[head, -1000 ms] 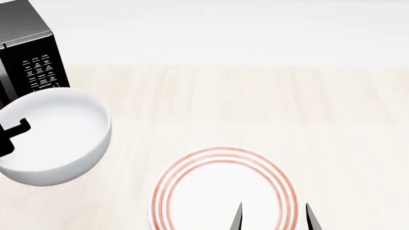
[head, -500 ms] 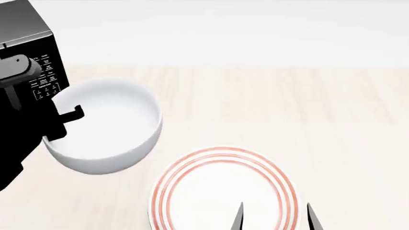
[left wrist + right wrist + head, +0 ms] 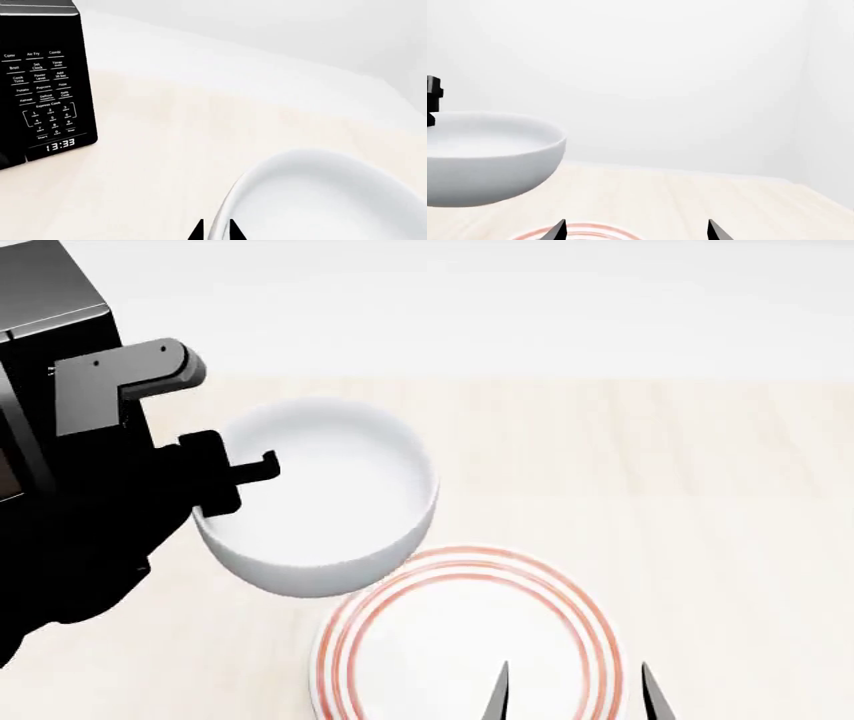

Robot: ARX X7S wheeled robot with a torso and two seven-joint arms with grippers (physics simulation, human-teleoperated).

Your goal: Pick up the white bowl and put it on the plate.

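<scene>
White bowl (image 3: pixel 320 505) carried rightward, left pincer (image 3: pixel 247 475) clamping its rim, plate (image 3: pixel 467 635) edge cut off, right pincer (image 3: pixel 574 690) agape, empty

Bowl (image 3: pixel 334 510): glossy, smooth white, ceramic-like. Plate (image 3: pixel 461 640): smooth white, red rings. Worktop (image 3: pixel 641 480): pale wood grain, matt. Microwave (image 3: pixel 40 80): black, smooth. Left gripper (image 3: pixel 247 475): matt black.
</scene>
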